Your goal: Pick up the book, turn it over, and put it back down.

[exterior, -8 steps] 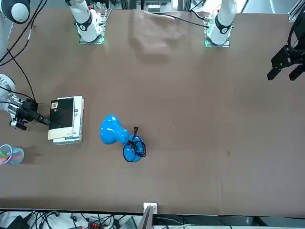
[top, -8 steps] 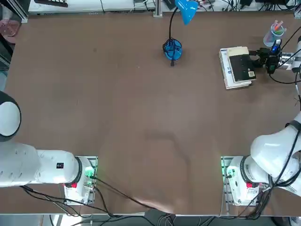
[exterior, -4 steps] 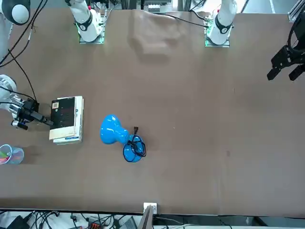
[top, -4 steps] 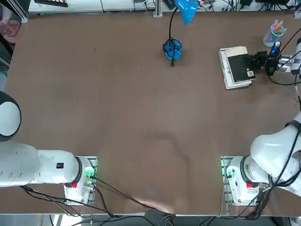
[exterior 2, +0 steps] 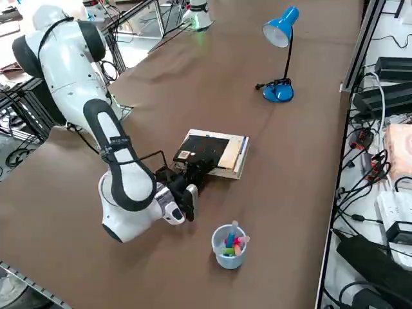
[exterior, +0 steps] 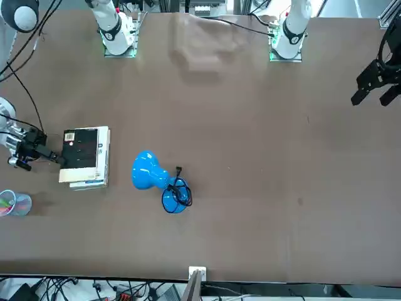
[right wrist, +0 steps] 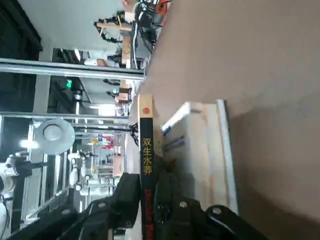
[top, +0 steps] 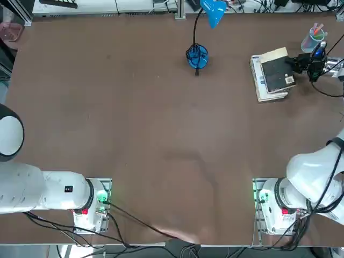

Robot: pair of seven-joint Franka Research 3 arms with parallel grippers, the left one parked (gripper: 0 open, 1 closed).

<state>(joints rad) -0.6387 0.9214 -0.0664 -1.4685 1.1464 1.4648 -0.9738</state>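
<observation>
The right gripper is reaching in from the table's right edge, its fingers pinching the spine edge of the small black book; the book, barcode label up, is sitting over the larger white book, beside a cup of pens.

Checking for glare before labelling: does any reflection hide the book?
No. Top view: pale sheen on the brown table near the bases, away from the small thin black book the right gripper grips at the far right. Front view: same.
</observation>
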